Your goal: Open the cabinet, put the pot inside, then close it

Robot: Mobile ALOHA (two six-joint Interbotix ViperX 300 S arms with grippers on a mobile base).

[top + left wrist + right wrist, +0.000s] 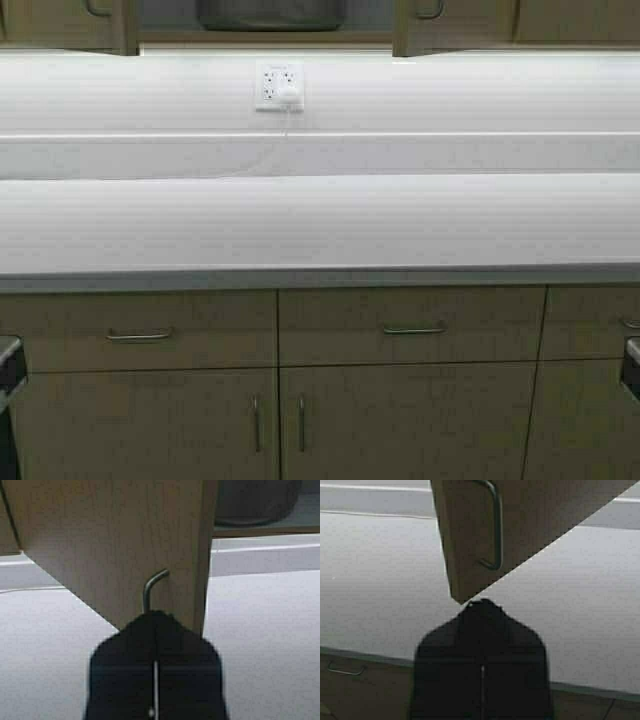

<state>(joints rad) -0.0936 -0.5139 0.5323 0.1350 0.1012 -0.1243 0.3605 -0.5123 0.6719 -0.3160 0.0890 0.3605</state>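
The cabinet hangs at the top of the high view with both tan doors swung open: left door (62, 26), right door (455, 26). The grey pot (270, 14) sits inside on the grey shelf between them. Neither gripper shows in the high view. In the left wrist view my left gripper (157, 615) is shut, its tips in front of the left door (110, 540), clear of it; the pot (257, 502) shows beyond the door's edge. In the right wrist view my right gripper (482, 603) is shut, its tips short of the right door (465, 555), below its handle (495, 535).
A white counter (320, 225) runs across below the cabinet. A wall socket (279, 86) with a plug and a thin cord sits on the white backsplash. Under the counter are drawers with horizontal handles (414, 329) and floor-level doors with bar handles (300, 422).
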